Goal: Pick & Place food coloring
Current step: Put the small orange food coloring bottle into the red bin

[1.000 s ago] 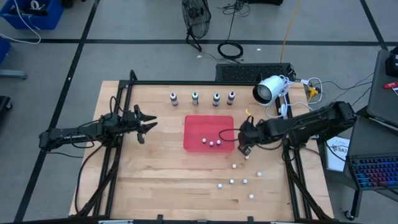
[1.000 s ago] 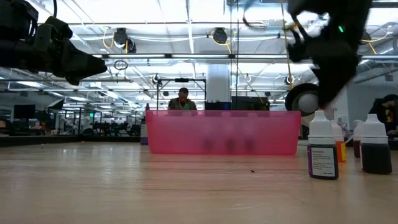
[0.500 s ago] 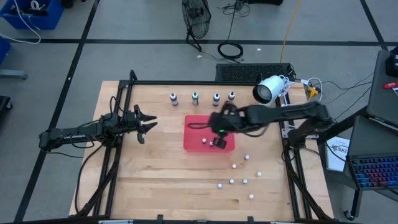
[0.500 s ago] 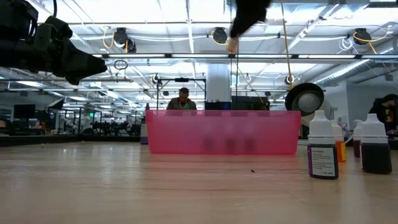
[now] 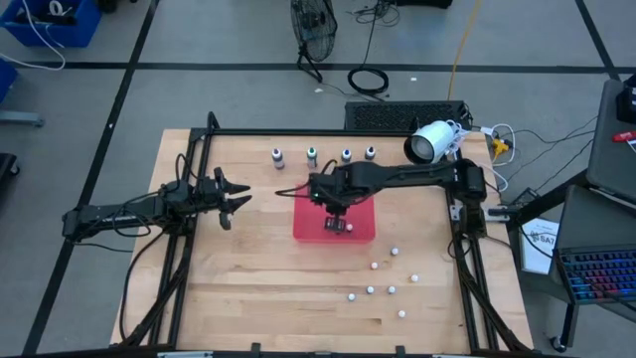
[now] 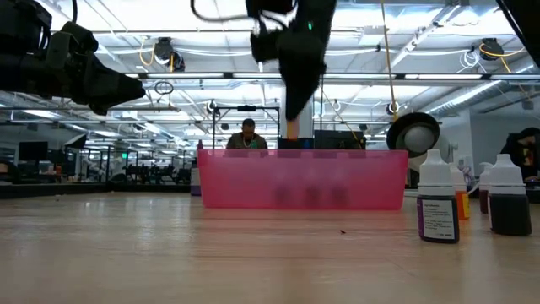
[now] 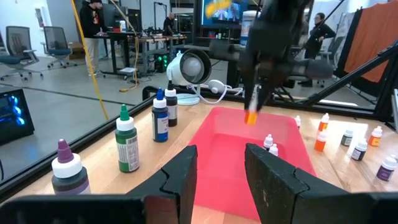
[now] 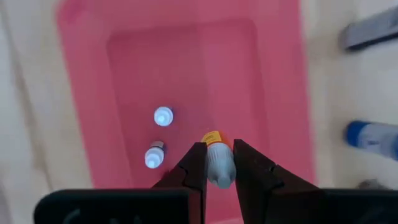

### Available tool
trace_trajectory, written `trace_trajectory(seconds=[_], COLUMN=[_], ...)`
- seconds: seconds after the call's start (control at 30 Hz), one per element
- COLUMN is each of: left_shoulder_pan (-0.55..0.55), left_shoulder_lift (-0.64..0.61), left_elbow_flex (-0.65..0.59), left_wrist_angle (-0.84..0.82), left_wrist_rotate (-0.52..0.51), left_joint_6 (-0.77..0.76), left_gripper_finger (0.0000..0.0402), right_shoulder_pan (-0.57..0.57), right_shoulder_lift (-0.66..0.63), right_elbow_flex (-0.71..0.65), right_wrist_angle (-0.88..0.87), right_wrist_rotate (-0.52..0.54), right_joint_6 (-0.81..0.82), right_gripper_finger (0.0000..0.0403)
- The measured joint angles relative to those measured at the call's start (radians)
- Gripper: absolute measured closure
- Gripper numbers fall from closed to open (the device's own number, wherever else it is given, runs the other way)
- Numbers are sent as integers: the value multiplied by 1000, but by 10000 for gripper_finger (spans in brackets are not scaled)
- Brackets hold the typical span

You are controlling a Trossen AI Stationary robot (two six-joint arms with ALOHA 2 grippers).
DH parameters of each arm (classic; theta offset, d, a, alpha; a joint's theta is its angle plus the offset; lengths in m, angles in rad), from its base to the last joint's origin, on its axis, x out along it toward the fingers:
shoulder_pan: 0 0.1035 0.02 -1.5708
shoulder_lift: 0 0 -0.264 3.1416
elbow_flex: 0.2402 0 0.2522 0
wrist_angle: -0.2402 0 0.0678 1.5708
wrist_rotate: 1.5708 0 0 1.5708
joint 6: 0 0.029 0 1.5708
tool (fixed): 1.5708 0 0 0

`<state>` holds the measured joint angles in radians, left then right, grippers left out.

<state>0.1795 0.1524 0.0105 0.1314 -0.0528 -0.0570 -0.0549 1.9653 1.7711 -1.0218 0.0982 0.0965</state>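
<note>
Four food coloring bottles stand upright in a row near the table's far edge; the left wrist view shows purple, green and blue tops. My right gripper hovers over the pink tray, shut on a small orange bottle. Three small white-capped bottles stand on the tray floor. My left gripper waits open, left of the tray. My right gripper pinches the small bottle between its two fingers, on its pale grey upper part. The fingers come from above, pointing down. The bottle hangs below them with its orange end down, lifted clear above the tray floor.
Several more small white-capped bottles stand scattered on the table right of and nearer than the tray. A white lamp sits at the far right corner. Bare wood lies between my left gripper and the tray. People are in the room beyond.
My right gripper has swung from just right of the tray toward the table's left, rising and then coming lower, and now hangs over the tray's middle with the small orange bottle. My left arm has kept still.
</note>
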Motion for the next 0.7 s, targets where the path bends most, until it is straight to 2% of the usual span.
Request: trace_trajectory(seconds=[0.3,0.7], left_shoulder_pan=[0,0], left_shoulder_lift=[0,0], left_elbow_flex=[0,0], left_wrist_angle=[0,0], left_wrist_rotate=[0,0], left_joint_6=[0,0], left_gripper_finger=[265,265], right_shoulder_pan=[-15,-16], right_shoulder_lift=[-4,-8], right_elbow_flex=[-262,-343], right_wrist_angle=[196,243], right_wrist_rotate=[-53,-52], right_joint_6=[49,75], right_gripper_finger=[362,355])
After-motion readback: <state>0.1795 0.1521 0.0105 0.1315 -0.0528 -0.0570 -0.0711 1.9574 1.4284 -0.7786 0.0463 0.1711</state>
